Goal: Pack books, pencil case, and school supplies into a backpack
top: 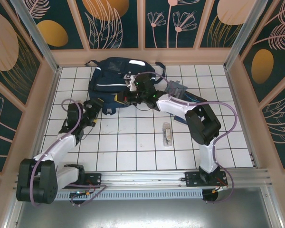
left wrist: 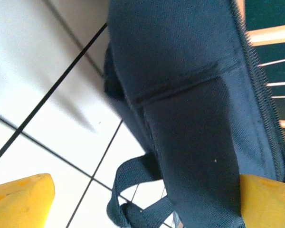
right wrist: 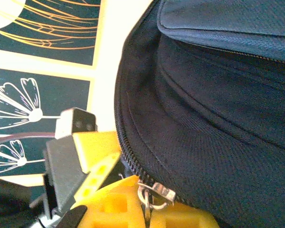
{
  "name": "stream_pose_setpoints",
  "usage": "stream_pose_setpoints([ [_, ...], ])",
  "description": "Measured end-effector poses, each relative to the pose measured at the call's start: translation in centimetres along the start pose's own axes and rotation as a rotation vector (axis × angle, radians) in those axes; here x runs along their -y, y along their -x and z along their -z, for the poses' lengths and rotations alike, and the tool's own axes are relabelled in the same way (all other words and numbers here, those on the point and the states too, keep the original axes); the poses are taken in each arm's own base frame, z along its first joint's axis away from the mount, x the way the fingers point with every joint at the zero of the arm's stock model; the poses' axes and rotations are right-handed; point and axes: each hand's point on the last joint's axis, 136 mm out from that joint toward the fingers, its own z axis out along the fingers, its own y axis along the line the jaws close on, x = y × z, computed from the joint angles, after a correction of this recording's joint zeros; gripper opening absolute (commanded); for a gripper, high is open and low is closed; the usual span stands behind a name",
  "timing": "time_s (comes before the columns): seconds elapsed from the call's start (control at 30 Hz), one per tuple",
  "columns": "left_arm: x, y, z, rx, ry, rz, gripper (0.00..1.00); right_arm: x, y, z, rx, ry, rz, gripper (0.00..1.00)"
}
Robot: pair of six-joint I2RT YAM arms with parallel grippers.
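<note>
At ten o'clock on the table [top: 133, 152] our left gripper [top: 95, 107] hangs wide open beside the backpack [top: 115, 71] at twelve, so, unbraced, it may slide when our right gripper [right wrist: 146, 209], clamped on the zipper pull [right wrist: 154, 192], tugs.

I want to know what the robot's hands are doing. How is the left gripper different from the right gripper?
The left gripper is open, fingers wide apart; the right gripper is shut. The left gripper holds nothing; the right gripper pinches the metal zipper pull of the backpack. The left gripper faces the backpack's side and strap; the right gripper is at its zipper. Both have yellow fingers.
</note>
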Motion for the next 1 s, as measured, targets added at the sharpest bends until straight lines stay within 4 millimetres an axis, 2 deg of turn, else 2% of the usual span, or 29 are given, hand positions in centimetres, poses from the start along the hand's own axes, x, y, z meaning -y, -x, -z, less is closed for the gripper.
stream_pose_setpoints([
  [0.07, -0.2, -0.4, -0.1, -0.001, -0.004, 0.037, 0.94, 0.0, -0.3, -0.5, -0.008, 0.009, -0.018, 0.00],
  [0.17, 1.2, -0.7, -1.0, -0.013, -0.048, 0.052, 0.91, -0.8, -0.7, -1.2, -0.021, 0.057, -0.038, 0.00],
  [0.27, 2.3, -0.9, -2.4, -0.023, -0.081, 0.068, 0.80, -1.8, -1.0, -1.5, -0.030, 0.108, -0.052, 0.00],
  [0.3, 2.5, -0.9, -2.8, -0.022, -0.093, 0.076, 0.71, -1.9, -1.1, -1.5, -0.028, 0.120, -0.052, 0.00],
  [0.33, 2.7, -0.9, -3.2, -0.023, -0.106, 0.082, 0.57, -1.7, -1.3, -1.4, -0.027, 0.123, -0.061, 0.00],
  [0.43, 2.9, -1.4, -4.1, -0.040, -0.127, 0.089, 0.06, -0.1, -2.5, -1.2, -0.043, 0.094, -0.090, 0.00],
  [0.47, 2.9, -1.5, -4.3, -0.044, -0.128, 0.092, 0.00, 0.3, -2.9, -1.1, -0.049, 0.083, -0.093, 0.00],
  [0.57, 3.0, -1.8, -4.4, -0.053, -0.136, 0.077, 0.00, 1.6, -4.1, -0.6, -0.079, 0.026, -0.068, 0.00],
  [0.67, 3.1, -2.2, -4.1, -0.063, -0.131, 0.045, 0.00, 2.6, -5.1, 0.6, -0.111, -0.071, 0.028, 0.00],
  [0.77, 2.9, -2.0, -3.5, -0.067, -0.115, 0.018, 0.00, 4.4, -6.0, 2.1, -0.147, -0.181, 0.111, 0.00],
  [0.83, 2.5, -1.7, -3.2, -0.072, -0.101, 0.013, 0.00, 5.9, -6.7, 3.3, -0.166, -0.235, 0.141, 0.00],
  [0.9, 2.0, -1.6, -2.9, -0.086, -0.084, 0.001, 0.00, 8.2, -7.0, 5.0, -0.178, -0.298, 0.151, 0.00],
  [1.0, 1.5, -1.9, -2.7, -0.110, -0.057, -0.020, 0.00, 11.1, -6.9, 6.9, -0.186, -0.371, 0.145, 0.00],
])
